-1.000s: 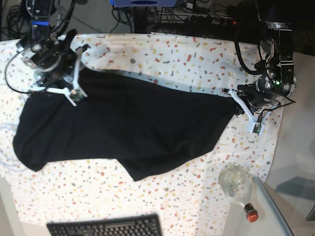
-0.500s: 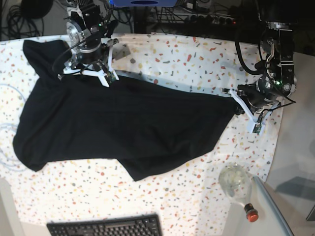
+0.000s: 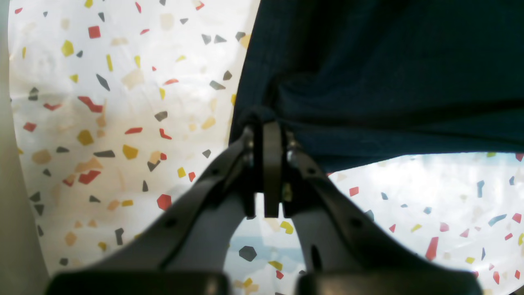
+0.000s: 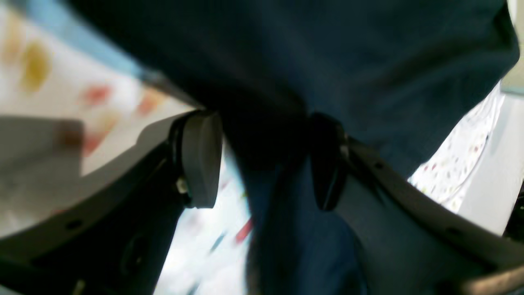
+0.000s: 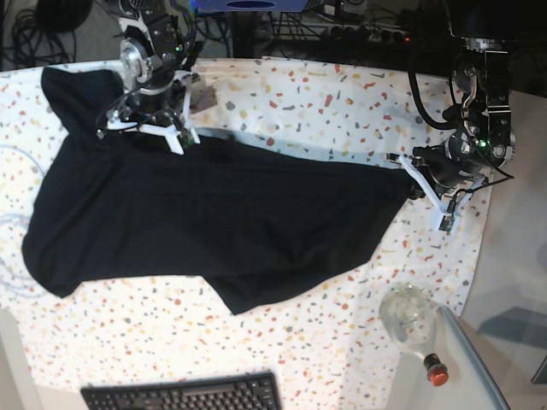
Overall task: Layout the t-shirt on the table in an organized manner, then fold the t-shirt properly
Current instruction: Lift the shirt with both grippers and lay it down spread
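A: Where's the t-shirt [image 5: 214,213]?
B: Spread across the speckled table [image 5: 325,94]; rumpled, one corner far left.
A: Grippers?
B: Left gripper [image 3: 266,123] pinched tight on the shirt's edge; right gripper [image 4: 262,159] spread wide, cloth draped between the pads [image 4: 200,157].

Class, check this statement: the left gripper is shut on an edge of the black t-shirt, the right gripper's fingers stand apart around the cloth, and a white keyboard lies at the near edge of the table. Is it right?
One detail is wrong. The keyboard is black, not white, as the base view shows. The rest stands: the left gripper is shut on the t-shirt, the right gripper has its fingers apart around the cloth, and the keyboard lies at the near edge of the table.
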Available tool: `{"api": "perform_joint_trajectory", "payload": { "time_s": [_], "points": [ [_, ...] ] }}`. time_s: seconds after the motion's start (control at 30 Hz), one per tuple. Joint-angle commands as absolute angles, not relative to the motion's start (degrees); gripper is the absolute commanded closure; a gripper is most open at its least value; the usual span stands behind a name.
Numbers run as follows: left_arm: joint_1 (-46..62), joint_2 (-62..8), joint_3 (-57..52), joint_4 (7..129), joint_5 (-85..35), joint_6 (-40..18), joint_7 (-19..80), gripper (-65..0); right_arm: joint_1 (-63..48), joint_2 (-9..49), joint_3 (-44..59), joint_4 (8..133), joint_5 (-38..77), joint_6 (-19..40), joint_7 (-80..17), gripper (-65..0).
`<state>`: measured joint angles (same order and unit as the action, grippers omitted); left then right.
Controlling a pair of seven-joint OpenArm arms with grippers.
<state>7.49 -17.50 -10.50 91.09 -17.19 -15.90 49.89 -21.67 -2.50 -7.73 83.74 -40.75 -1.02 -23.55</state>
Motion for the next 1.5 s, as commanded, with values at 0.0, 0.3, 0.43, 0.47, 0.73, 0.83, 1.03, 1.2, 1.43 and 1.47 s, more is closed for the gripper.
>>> {"api": "perform_joint_trajectory", "payload": {
  "time_s": [0.0, 0.3, 0.43, 0.47, 0.73, 0.83, 1.03, 1.2, 1.43, 1.47],
  "points": [
    [6.81, -18.33, -10.68, 92.0, -17.27, -15.6, 48.75, 0.0, -22.29, -2.33, -6.55, 83.91, -41.01, -1.1, -24.84, -31.2],
    [4.62, -18.33, -10.59, 93.76, -17.27, -15.6, 48.84, 0.0, -20.09, -2.51, 1.63, 90.33, -40.66, -0.75, -25.1, 0.0],
    [-1.19, -18.59, -7.34, 97.45, -17.27, -15.6, 49.1, 0.0, -16.75, 0.75, 2.33, 96.75, -41.01, 4.0, -26.33, 0.0],
    [-3.12, -18.59, -6.11, 97.8, -17.27, -15.52, 49.1, 0.0, -14.64, 1.89, 2.33, 97.71, -41.01, 6.99, -27.74, 0.0],
    [-26.95, -16.4, 3.47, 88.13, -17.27, -15.25, 49.1, 0.0, 11.38, 11.91, 3.03, 91.38, -40.92, 26.24, -35.82, 0.0],
    [-38.81, -15.25, 5.93, 78.02, -17.19, -15.25, 48.84, 0.0, 23.43, 15.25, 2.51, 82.51, -40.92, 29.32, -34.77, 0.0],
    [-60.88, -10.33, 10.42, 59.21, -17.19, -15.25, 44.26, 0.0, 45.49, 19.82, 2.59, 63.87, -41.01, 29.93, -26.15, 0.0],
    [-72.22, -7.08, 12.97, 51.12, -17.36, -15.25, 38.46, 0.0, 56.66, 23.52, 2.51, 59.56, -41.01, 30.29, -24.22, 0.0],
    [-61.58, -7.6, 13.05, 59.47, -17.36, -15.25, 38.64, 0.0, 42.77, 24.57, 2.68, 65.45, -41.1, 30.37, -24.22, 0.0],
    [-57.71, -8.22, 13.05, 61.76, -17.36, -15.25, 38.64, 0.0, 38.73, 24.31, 2.77, 66.59, -40.92, 30.37, -24.13, 0.0]
  ]
}}
